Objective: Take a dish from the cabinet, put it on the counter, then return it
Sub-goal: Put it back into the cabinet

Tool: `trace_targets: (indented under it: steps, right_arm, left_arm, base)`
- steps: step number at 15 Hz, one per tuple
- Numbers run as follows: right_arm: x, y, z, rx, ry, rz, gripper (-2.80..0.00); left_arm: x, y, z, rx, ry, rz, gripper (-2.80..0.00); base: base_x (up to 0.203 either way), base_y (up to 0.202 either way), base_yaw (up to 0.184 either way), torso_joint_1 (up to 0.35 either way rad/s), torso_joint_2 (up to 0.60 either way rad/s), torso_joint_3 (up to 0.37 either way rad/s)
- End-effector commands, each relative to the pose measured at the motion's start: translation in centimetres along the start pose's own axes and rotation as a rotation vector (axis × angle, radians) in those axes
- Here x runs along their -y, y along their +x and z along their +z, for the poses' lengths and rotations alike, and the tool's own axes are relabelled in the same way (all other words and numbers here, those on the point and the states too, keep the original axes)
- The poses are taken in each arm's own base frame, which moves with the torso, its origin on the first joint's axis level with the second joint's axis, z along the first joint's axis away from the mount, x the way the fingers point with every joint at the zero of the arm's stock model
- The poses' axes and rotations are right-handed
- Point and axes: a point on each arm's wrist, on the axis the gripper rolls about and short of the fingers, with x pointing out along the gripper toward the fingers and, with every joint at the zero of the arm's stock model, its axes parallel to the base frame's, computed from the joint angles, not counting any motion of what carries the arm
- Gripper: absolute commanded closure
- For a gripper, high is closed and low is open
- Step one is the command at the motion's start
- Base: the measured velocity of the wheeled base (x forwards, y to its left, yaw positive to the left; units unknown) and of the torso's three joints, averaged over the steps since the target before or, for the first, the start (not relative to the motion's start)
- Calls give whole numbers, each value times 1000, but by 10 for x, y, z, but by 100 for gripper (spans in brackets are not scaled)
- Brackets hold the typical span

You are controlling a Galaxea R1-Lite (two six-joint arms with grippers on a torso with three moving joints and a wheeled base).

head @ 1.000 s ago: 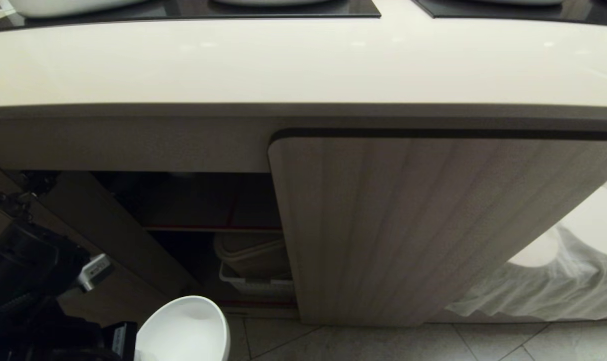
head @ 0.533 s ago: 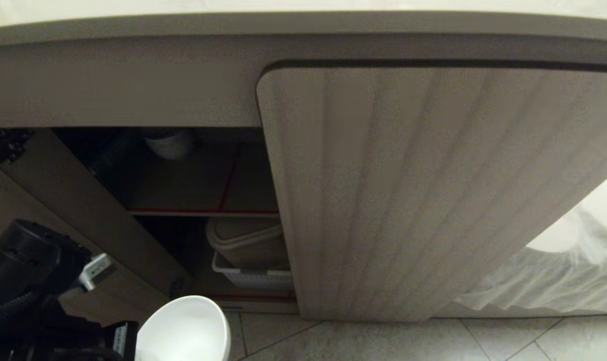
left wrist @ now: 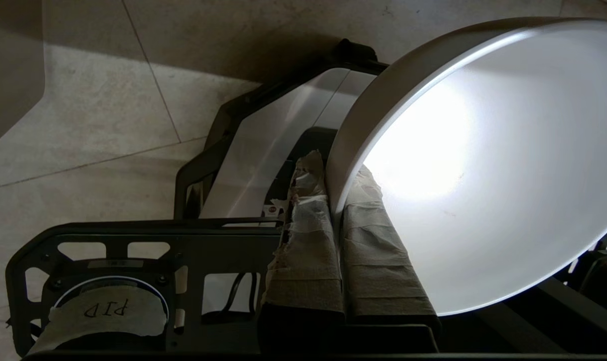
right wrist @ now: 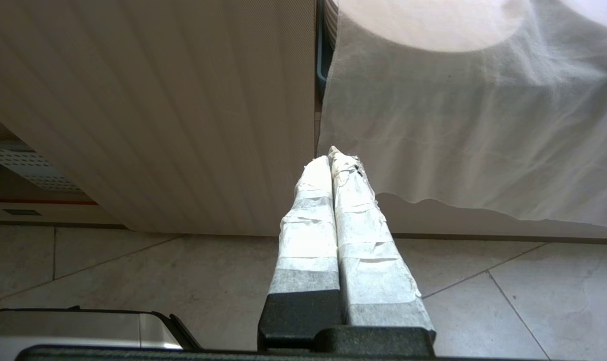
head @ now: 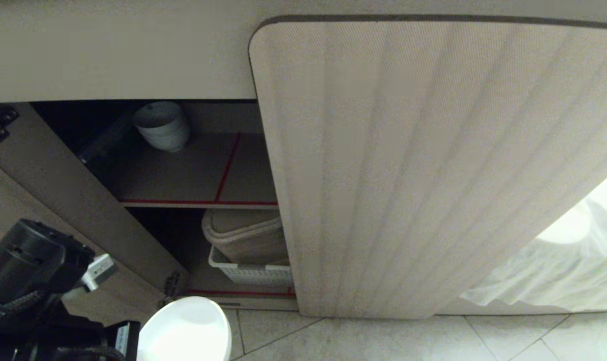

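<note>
The dish (head: 185, 331), a plain white glossy bowl, hangs tilted low at the left, just in front of the open cabinet (head: 193, 175). In the left wrist view my left gripper (left wrist: 337, 168) is shut on the dish (left wrist: 483, 165), with one taped finger inside the rim and the other outside. The left arm (head: 32, 260) shows dark at the lower left. My right gripper (right wrist: 333, 155) is shut and empty, facing the closed fluted door (right wrist: 158, 110). The counter is out of view.
A stack of white bowls (head: 162, 125) stands at the back of the upper shelf. On the lower shelf sit a beige bin and a white basket (head: 248, 250). The open door (head: 82, 200) slants left. A white cloth (head: 549, 271) hangs at the right, above tiled floor (head: 383, 341).
The camera has sunk, so the whole scene shifted up: the counter left the top of the view and the upper shelf with its bowl stack came into sight. The dish stays gripped.
</note>
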Motion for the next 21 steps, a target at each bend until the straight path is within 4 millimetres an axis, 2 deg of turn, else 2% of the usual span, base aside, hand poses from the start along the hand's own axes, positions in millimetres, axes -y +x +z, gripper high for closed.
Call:
trace_targets:
  steps: [1, 16, 21]
  right_arm:
    - [0, 0, 0, -1, 0, 0, 0]
    - [0, 0, 0, 3, 0, 0, 0]
    - [0, 0, 0, 3, -1, 0, 0]
  left_arm:
    - [0, 1, 0, -5, -5, 4, 0]
    - [-1, 1, 0, 2, -16, 5, 0]
    - [-7, 12, 2, 61, -88, -10, 0]
  base:
    - [0, 0, 0, 0, 0, 0]
    - [0, 0, 0, 0, 0, 0]
    - [0, 0, 0, 0, 0, 0]
